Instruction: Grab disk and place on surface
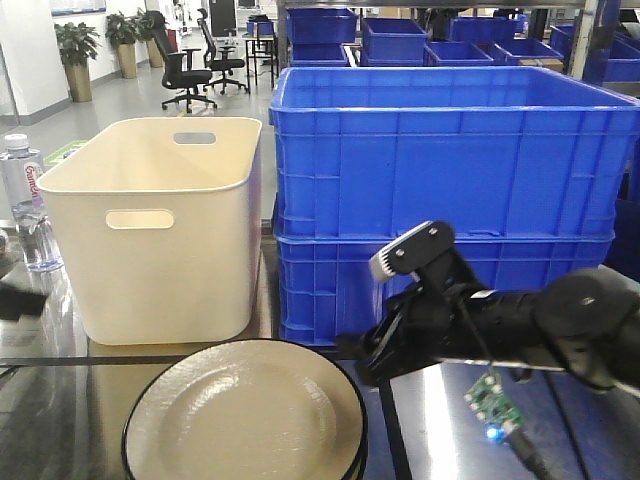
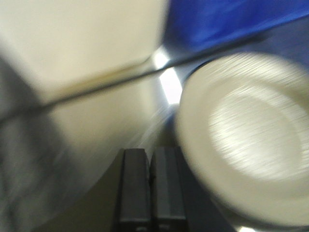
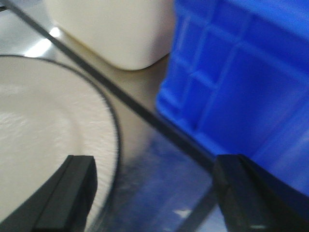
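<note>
The disk is a cream plate with a thin black rim, lying flat on the shiny steel tabletop in front of the bins. My right gripper is open and held high, up and to the right of the plate: in its wrist view one finger shows against the plate, the other against the bare tabletop near the blue crate. In the front view this gripper sits just right of the plate. My left gripper is shut on nothing, just left of the blurred plate.
A cream plastic bin stands behind the plate, with stacked blue crates to its right. Black tape lines cross the tabletop. A water bottle stands at the far left. A small circuit board hangs under the right arm.
</note>
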Robot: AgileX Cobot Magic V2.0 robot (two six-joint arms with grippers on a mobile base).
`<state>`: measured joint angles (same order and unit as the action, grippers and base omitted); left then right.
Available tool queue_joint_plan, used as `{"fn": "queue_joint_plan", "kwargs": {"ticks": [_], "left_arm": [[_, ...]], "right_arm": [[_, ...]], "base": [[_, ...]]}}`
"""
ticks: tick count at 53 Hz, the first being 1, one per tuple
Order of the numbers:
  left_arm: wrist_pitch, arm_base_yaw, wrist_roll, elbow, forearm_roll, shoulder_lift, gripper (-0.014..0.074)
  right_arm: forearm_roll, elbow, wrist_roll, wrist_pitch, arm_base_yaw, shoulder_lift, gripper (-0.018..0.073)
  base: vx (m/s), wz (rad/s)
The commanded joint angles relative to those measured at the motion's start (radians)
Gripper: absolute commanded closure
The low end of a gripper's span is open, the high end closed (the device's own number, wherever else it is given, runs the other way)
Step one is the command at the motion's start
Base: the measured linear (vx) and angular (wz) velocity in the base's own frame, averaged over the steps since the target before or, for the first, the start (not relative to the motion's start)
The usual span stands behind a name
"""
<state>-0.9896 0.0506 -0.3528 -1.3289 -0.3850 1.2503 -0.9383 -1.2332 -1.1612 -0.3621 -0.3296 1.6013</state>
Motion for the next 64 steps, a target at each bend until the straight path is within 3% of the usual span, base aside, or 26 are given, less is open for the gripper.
{"fn": "queue_joint_plan", "kwargs": {"ticks": [1, 6, 10, 14, 19, 27, 37, 46, 64], "left_arm": [[0.056, 0.001, 0.157, 0.026, 0.194, -0.030, 0.0601], [0.073, 0.001, 0.201, 0.088, 0.319, -0.043, 0.0601], [0.119, 0.001, 0.199, 0.154, 0.329, -0.079, 0.0601], [0.209, -0.001, 0.194, 0.244, 0.312, -0.150, 0.0601], [0.326, -0.002, 0.151, 0.360, 0.250, -0.261, 0.0601], [0.468, -0.002, 0.023, 0.571, 0.085, -0.500, 0.0601], [0.524, -0.002, -0.104, 0.767, -0.048, -0.751, 0.0601], [0.564, -0.002, -0.122, 0.846, -0.054, -0.855, 0.0601], [0.546, -0.002, -0.121, 0.849, -0.053, -0.859, 0.0601]], "right_arm": [[0.060, -0.032, 0.101, 0.038, 0.030, -0.096, 0.0140], [0.183, -0.032, 0.293, -0.028, 0.063, -0.161, 0.0355], [0.314, -0.032, 0.443, -0.110, 0.088, -0.219, 0.0556], [0.457, -0.032, 0.566, -0.189, 0.104, -0.281, 0.0575], [0.539, -0.013, 0.615, -0.234, 0.107, -0.358, 0.0571], [0.467, 0.168, 0.563, -0.052, 0.107, -0.551, 0.0568], [0.293, 0.462, 0.401, 0.288, 0.105, -0.766, 0.0568], [0.140, 0.584, 0.369, 0.515, 0.105, -0.842, 0.0568], [0.111, 0.595, 0.370, 0.515, 0.105, -0.846, 0.0568]], "base": [[0.00, 0.00], [0.00, 0.00], [0.00, 0.00], [0.00, 0.00], [0.00, 0.00], [0.00, 0.00], [0.00, 0.00], [0.00, 0.00], [0.00, 0.00]]}}
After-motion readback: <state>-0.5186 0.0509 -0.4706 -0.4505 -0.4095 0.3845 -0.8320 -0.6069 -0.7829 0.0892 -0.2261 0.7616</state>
